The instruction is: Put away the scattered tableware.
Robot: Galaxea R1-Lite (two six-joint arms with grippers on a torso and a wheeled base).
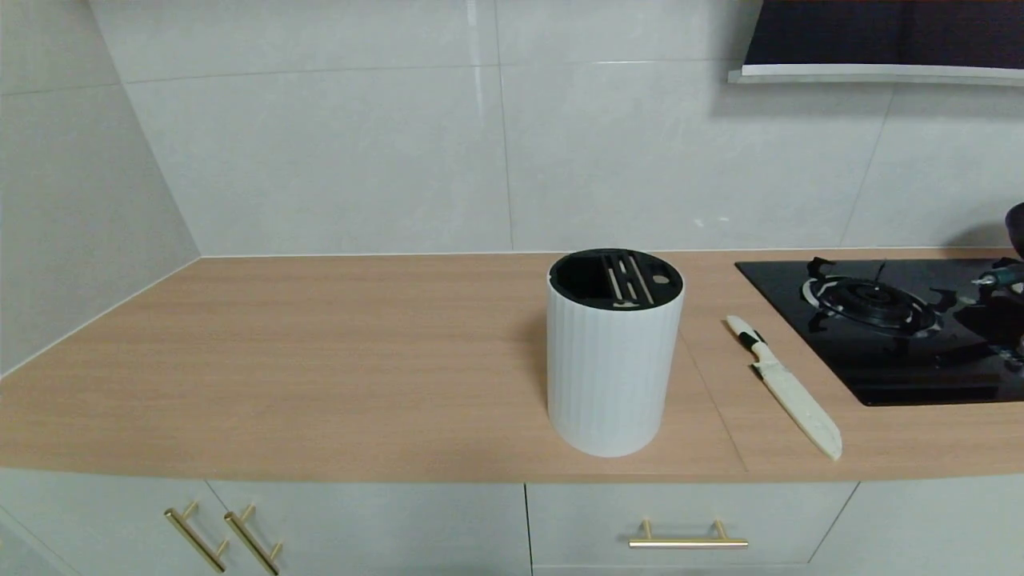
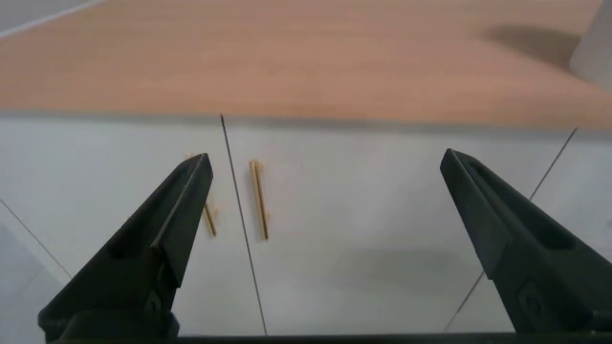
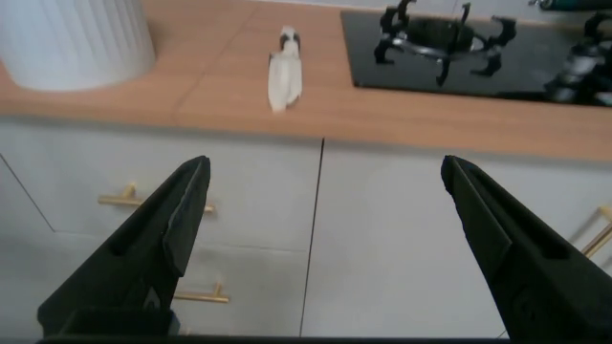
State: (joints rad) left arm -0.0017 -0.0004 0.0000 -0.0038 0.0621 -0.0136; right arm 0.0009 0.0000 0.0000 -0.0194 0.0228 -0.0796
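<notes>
A white ribbed cylindrical knife holder (image 1: 612, 352) with a black slotted top stands on the wooden counter (image 1: 320, 360). To its right a white knife (image 1: 788, 388) with a black band on its handle lies flat, blade toward the counter's front edge. In the right wrist view the knife (image 3: 284, 76) and the holder (image 3: 76, 43) sit on the counter above the cabinet fronts. My right gripper (image 3: 325, 244) is open, above counter height, in front of the cabinets. My left gripper (image 2: 325, 244) is open too, facing cabinet doors under the counter's left part.
A black gas hob (image 1: 888, 320) with a burner (image 1: 872, 300) fills the counter's right end, close to the knife. A range hood (image 1: 880, 48) hangs above it. Tiled walls close the back and left. Gold handles (image 1: 688, 540) stick out from the drawers below.
</notes>
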